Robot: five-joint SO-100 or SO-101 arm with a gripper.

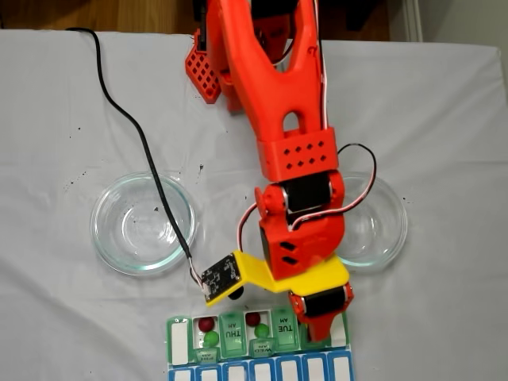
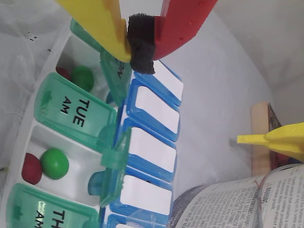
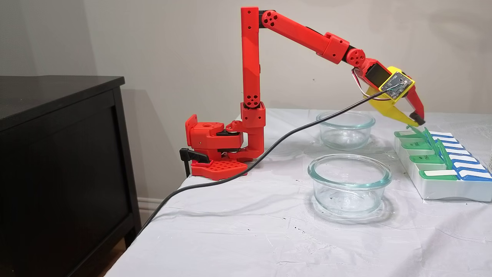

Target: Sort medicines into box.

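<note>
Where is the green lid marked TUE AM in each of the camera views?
A fixed view: TUE AM lid, bottom centre, left of the gripper.
Wrist view: left of centre.
Another fixed view: far right, box's near row.
Shared landmark: the blue lid row.

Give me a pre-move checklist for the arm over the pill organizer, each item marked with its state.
1. Fingers empty: ok. The gripper is shut, yellow and red fingers meeting on the black foam pad alone.
2. Clear glass bowls emptied: ok. Neither the left bowl nor the right bowl in the fixed view from above holds a ball.
3. Balls sorted in the flat weekly pill organizer: ok for two compartments, each holding a dark red ball beside a bright green ball.
4. Third pair placed: cannot tell; the gripper hides that compartment.
5. Green lids closed: not ok; several stand open.
6. Black cable clear of the organizer: ok.
</note>
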